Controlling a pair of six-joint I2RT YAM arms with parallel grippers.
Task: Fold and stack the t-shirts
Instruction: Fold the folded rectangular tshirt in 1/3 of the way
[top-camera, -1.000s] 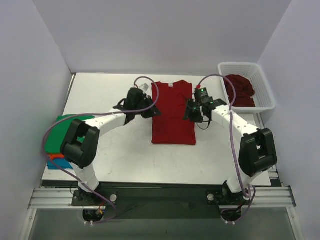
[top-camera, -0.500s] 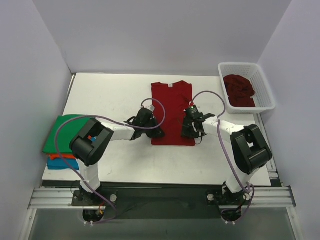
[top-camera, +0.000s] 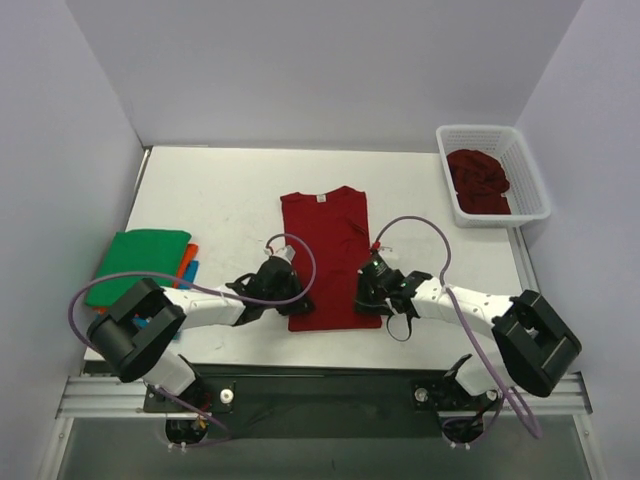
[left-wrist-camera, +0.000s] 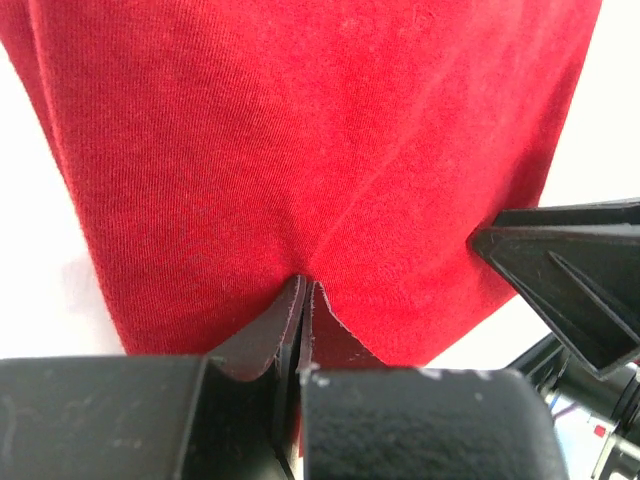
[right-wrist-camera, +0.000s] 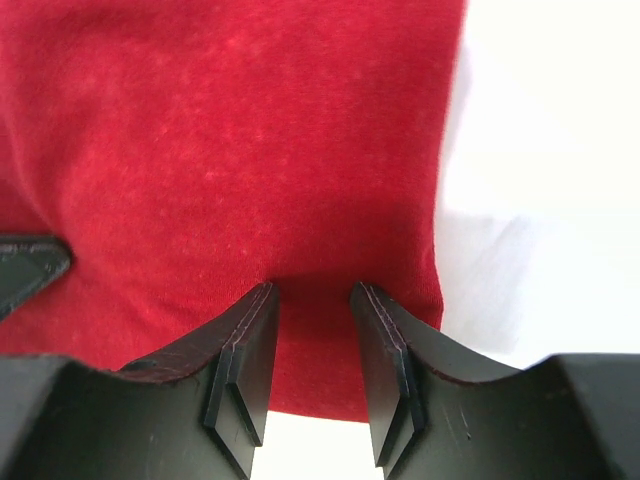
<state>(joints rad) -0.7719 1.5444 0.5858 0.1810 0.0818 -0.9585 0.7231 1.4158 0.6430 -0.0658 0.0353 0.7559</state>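
Left gripper (left-wrist-camera: 303, 292) is clamped on the near hem of the dark red short-sleeved cloth t-shirt (top-camera: 322, 250). The shirt lies flat as a narrow rectangle at the middle of the white table (top-camera: 220, 200), hem toward the near edge. Right gripper (right-wrist-camera: 312, 292) straddles the same hem, jaws parted, nothing gripped. Step judged: dragging the flat shirt toward the near edge of the table. Next, both grippers must slide the shirt a little further toward the near edge, then let go.
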